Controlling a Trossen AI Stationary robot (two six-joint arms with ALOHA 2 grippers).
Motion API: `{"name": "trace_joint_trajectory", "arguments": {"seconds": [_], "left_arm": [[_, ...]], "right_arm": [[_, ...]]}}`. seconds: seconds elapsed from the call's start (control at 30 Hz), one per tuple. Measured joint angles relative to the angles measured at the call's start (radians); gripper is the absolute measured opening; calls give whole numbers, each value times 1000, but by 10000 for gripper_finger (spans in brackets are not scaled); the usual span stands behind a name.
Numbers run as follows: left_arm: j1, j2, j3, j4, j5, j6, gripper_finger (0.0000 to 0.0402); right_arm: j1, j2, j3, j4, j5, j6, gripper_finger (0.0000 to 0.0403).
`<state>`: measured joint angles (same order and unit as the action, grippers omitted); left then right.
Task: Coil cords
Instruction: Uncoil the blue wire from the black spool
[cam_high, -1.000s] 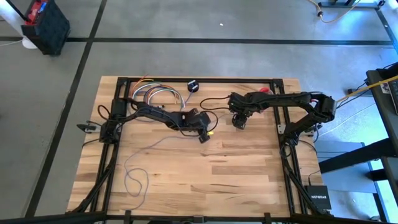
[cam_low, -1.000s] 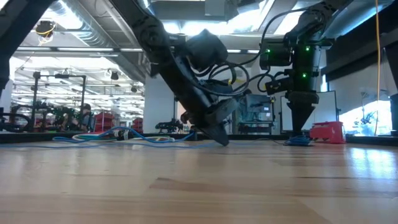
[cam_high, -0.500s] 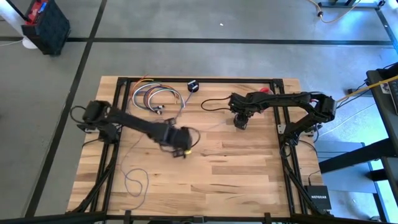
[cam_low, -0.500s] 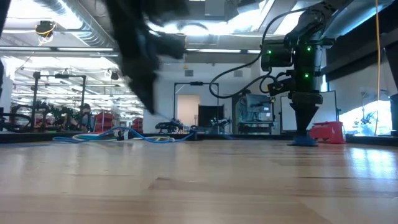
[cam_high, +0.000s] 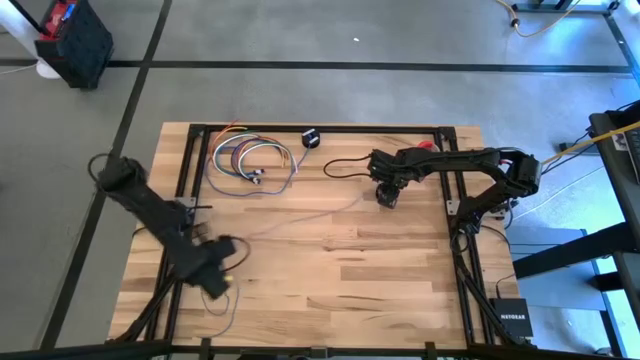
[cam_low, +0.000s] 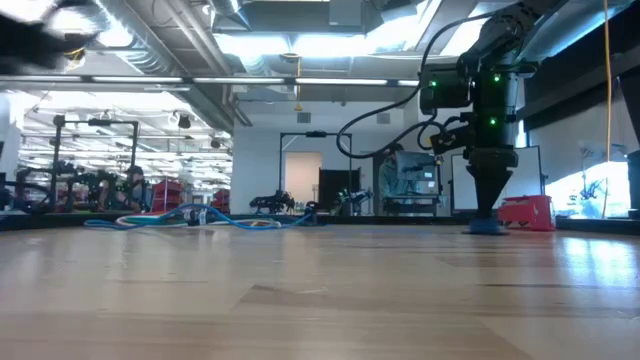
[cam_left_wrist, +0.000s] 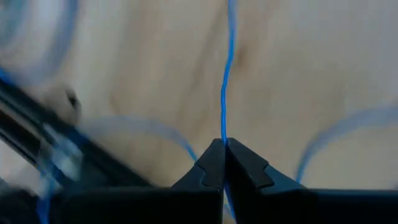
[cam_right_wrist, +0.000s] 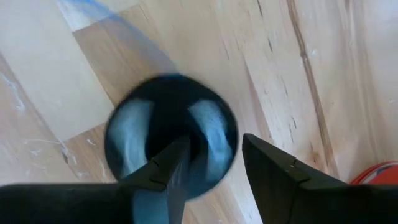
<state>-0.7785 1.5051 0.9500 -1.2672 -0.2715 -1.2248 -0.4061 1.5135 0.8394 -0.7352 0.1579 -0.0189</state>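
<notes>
Cord (cam_high: 300, 215): very thin bluish-purple line. In the high view it runs from the puck right of centre, across the middle of the wooden table (cam_high: 380, 290), down to loose loops at the lower left.
Cord end: small black round puck (cam_right_wrist: 171, 146), lying flat on the wood under my right gripper (cam_high: 386, 197).
Handling, judged: light and limp, with no stiffness to hold a shape. It will sag, drag along the wood and spring out of any loop not pinned down. It is thin enough to slip through a loose pinch. The puck is the only rigid and heavier part.
Where to take hold, judged: pinch the line itself between the fingertips, or anchor the puck as the fixed end. Avoid hard tugs against the anchored puck.
Left gripper (cam_left_wrist: 224, 146): clenched on the cord, which leaves straight from between the closed fingertips in the left wrist view. In the high view it sits at the lower left of the table, near the loose loops.
Right gripper: jaws spread, pointing down at the puck. One finger lies over its middle and the other beside its rim. I cannot tell whether it presses or grips the puck.
Other cords: a coiled multicoloured bundle (cam_high: 245, 160) lies at the upper left of the table, with a small black object (cam_high: 311, 138) just right of it.
Containers: none on the table. A dark bin (cam_high: 75, 40) stands on the floor at the upper left of the frame. Its contents show only as red and blue patches.
</notes>
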Motion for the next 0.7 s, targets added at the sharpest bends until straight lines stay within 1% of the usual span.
{"name": "trace_joint_trajectory", "arguments": {"seconds": [0.13,0.23,0.3,0.4,0.5,0.6,0.7], "left_arm": [[-207,-88,-130,60,133,-315,1],[-321,-128,-180,81,133,-528,3],[-343,-141,-191,78,126,-620,6],[-332,-151,-192,91,79,-627,17],[-300,-151,-192,111,20,-581,40],[-249,-152,-192,108,20,-541,76],[-189,-160,-179,109,25,-449,116]], "right_arm": [[0,0,0,-2,0,0,152],[0,0,0,-1,-3,0,152],[0,0,0,0,-3,-4,152],[0,0,0,0,0,-5,152],[0,0,0,-1,0,-5,152],[0,0,0,-1,0,-5,152],[0,0,0,-1,0,-5,152]]}}
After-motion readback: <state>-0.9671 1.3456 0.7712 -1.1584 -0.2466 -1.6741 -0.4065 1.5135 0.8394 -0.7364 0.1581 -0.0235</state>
